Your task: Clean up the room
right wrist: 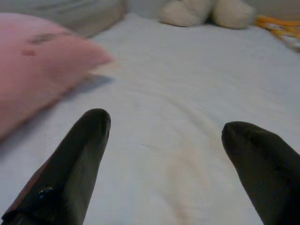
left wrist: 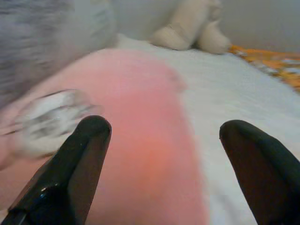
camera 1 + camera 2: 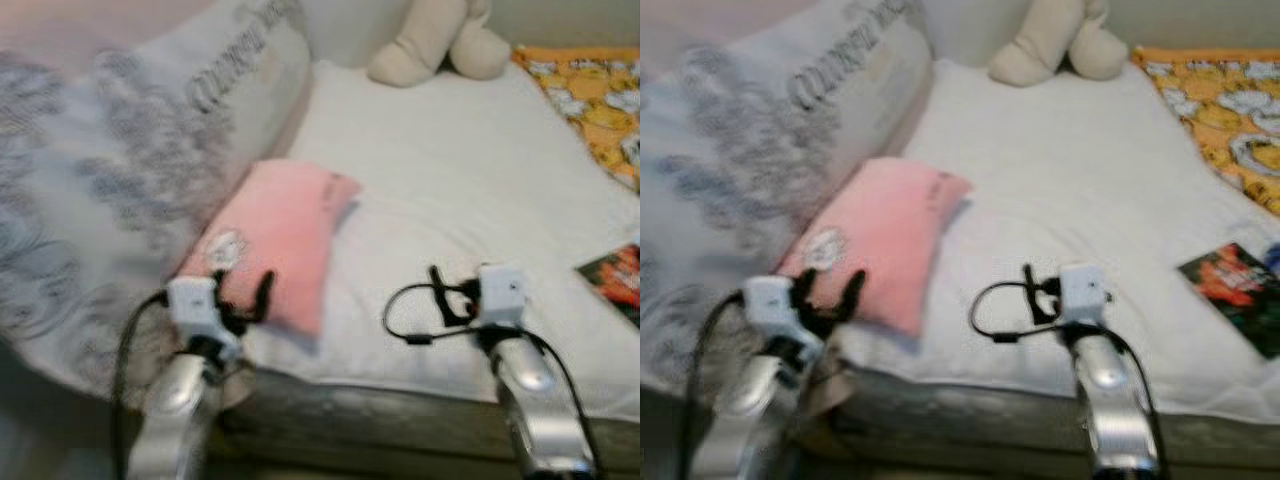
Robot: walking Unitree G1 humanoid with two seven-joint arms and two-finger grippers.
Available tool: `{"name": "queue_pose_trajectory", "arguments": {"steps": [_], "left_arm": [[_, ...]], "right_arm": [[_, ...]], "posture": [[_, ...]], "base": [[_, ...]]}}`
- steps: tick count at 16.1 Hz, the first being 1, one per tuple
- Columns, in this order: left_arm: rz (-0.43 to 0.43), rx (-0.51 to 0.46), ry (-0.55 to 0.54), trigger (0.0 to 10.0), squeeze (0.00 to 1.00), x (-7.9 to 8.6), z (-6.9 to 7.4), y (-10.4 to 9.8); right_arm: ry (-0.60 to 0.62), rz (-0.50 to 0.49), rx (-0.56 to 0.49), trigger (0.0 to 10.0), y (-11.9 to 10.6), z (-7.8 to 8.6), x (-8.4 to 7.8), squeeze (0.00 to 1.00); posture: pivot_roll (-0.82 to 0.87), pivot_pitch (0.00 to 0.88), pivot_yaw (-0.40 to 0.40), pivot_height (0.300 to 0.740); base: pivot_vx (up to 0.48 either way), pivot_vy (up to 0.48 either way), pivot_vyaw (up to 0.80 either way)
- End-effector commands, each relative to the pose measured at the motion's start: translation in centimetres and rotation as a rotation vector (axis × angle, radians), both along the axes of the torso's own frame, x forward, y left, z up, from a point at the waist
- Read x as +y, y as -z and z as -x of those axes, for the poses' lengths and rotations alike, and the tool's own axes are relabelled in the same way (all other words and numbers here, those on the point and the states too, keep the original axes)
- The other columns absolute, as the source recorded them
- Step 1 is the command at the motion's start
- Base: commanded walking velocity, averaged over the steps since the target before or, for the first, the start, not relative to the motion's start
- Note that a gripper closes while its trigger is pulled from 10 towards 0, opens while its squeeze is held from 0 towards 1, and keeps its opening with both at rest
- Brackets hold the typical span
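Observation:
A pink pillow (image 3: 285,235) with a small white picture near its front corner lies on the white bed (image 3: 450,180), at its left front. My left gripper (image 3: 240,300) is open at the pillow's near edge, its fingers (image 2: 79,159) spread over the pink cloth. My right gripper (image 3: 445,292) is open too, held over the bare sheet near the bed's front edge, right of the pillow (image 1: 37,70).
A large grey-patterned pillow (image 3: 130,170) leans at the left. A cream plush toy (image 3: 435,45) sits at the head of the bed. An orange patterned blanket (image 3: 595,90) lies at the far right, and a dark picture book (image 3: 1235,290) rests near the right edge.

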State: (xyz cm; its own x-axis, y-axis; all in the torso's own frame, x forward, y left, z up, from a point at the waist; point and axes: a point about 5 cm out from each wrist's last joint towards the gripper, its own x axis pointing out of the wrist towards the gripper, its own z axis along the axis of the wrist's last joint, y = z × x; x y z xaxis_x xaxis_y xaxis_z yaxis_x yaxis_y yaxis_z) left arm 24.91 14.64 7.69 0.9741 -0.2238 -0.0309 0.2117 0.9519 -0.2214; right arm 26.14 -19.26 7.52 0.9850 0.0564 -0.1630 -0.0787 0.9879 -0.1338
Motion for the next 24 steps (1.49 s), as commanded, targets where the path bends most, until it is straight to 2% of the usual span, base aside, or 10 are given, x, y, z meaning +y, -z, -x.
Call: {"name": "queue_pose_trajectory", "arguments": {"steps": [1,5,8,9,12,14,17,20,24], "left_arm": [[-0.005,-0.006,0.000,10.0,0.00,0.4,-0.3,0.0],[-0.005,-0.017,0.034,10.0,0.00,-0.2,-1.0,-0.2],[-0.010,-0.039,0.021,10.0,0.00,-0.3,-1.1,-0.6],[-0.020,-0.050,-0.011,10.0,0.00,0.2,-0.3,-0.8],[-0.028,-0.049,-0.036,10.0,0.00,0.8,0.5,-0.7],[-0.031,-0.052,-0.015,10.0,0.00,0.5,0.7,-0.7],[-0.039,-0.058,0.029,10.0,0.00,0.0,-0.2,-0.8],[-0.041,-0.055,0.052,10.0,0.00,-0.2,-0.7,-0.8],[-0.084,-0.048,0.014,10.0,0.00,-0.2,-1.3,-0.7]], "right_arm": [[-0.024,-0.028,-0.017,10.0,-0.4,-0.1,0.8,0.00],[-0.026,-0.030,-0.019,10.0,-0.2,-0.3,1.2,0.00],[-0.055,-0.036,-0.013,10.0,-0.2,-1.0,1.6,0.00],[-0.105,-0.050,0.001,10.0,-0.1,-1.9,2.4,0.00],[-0.135,-0.053,0.005,10.0,0.0,-2.5,3.1,0.00],[-0.148,-0.042,-0.006,10.0,-0.1,-3.0,3.6,0.00],[-0.140,-0.015,-0.030,10.0,-0.5,-3.2,3.4,0.00],[-0.103,-0.027,-0.048,10.0,-0.6,-3.2,2.9,0.00],[-0.079,-0.004,-0.047,10.0,-0.3,-3.1,2.5,0.00]], "posture": [[-0.19,0.000,0.087,0.740],[-0.20,0.000,0.101,0.740],[-0.17,0.000,0.068,0.740],[-0.08,0.000,0.008,0.740],[-0.04,0.000,-0.007,0.740],[-0.04,0.000,-0.004,0.740],[-0.06,0.000,0.003,0.740],[-0.10,0.000,0.041,0.740],[-0.12,0.000,0.058,0.740]], "base": [[0.000,-0.480,0.00],[0.000,-0.476,0.00],[0.000,-0.472,0.00],[0.000,-0.472,0.00],[0.000,-0.472,0.00],[0.000,-0.471,0.00],[0.000,-0.466,0.00],[0.000,-0.455,-0.75],[0.000,-0.098,-0.47]]}}
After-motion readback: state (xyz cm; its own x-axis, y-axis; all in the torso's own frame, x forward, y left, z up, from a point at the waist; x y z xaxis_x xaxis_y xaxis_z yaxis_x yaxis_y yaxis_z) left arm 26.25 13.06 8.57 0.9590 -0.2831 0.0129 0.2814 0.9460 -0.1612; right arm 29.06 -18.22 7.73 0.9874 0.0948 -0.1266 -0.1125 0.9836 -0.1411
